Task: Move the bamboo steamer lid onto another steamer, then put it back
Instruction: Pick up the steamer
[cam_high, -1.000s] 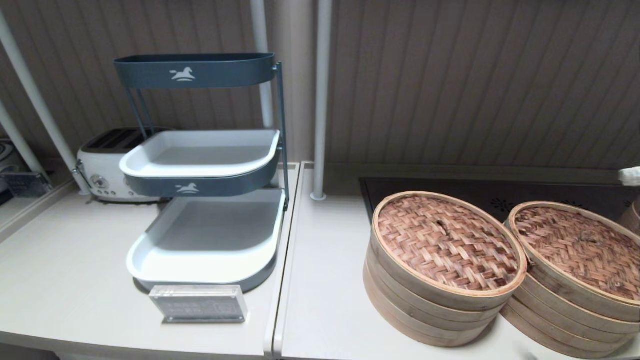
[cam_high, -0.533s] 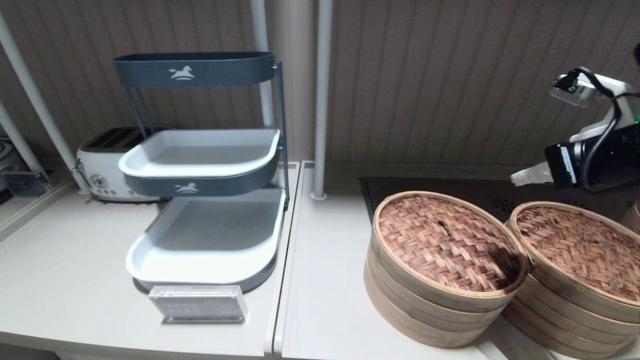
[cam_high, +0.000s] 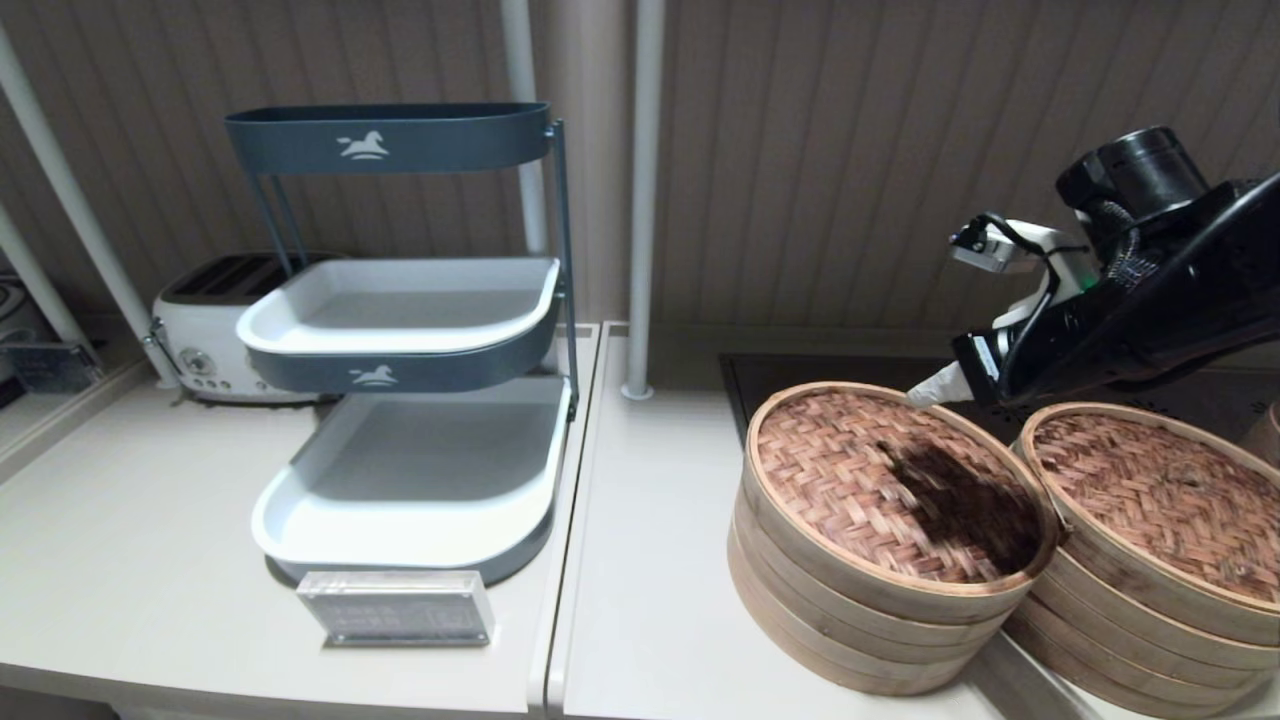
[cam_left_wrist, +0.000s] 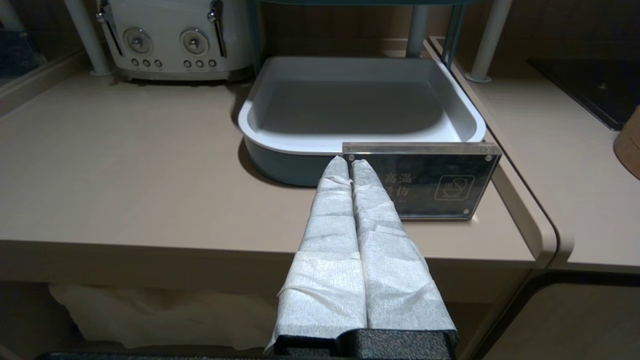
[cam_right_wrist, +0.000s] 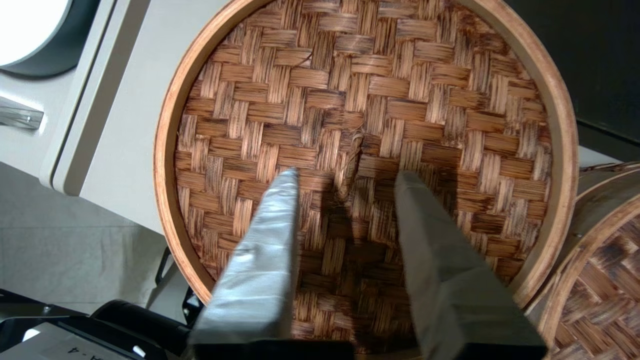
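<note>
Pale countertop (cam_high: 650, 560) before a ribbed wall is carrying two round stacked bamboo steamers; the head and right wrist views are showing the right gripper (cam_right_wrist: 345, 180) hovering spread wide, holding nothing, above the bamboo steamer lid (cam_high: 895, 485), its wrapped fingers (cam_right_wrist: 272, 235) straddling the centre loop. The lid, reddish herringbone weave in a smooth pale rim, is sitting on its left-hand stack beside another steamer (cam_high: 1150, 590). The left wrist view alone is showing the left gripper (cam_left_wrist: 350, 162) resting closed and empty at the counter's front edge, by an acrylic sign (cam_left_wrist: 440, 182).

A kitchen: countertop (cam_high: 650, 560) with toaster (cam_high: 205, 345), black hob (cam_high: 850, 372) (built in), tiered tray rack (cam_high: 400, 330).
</note>
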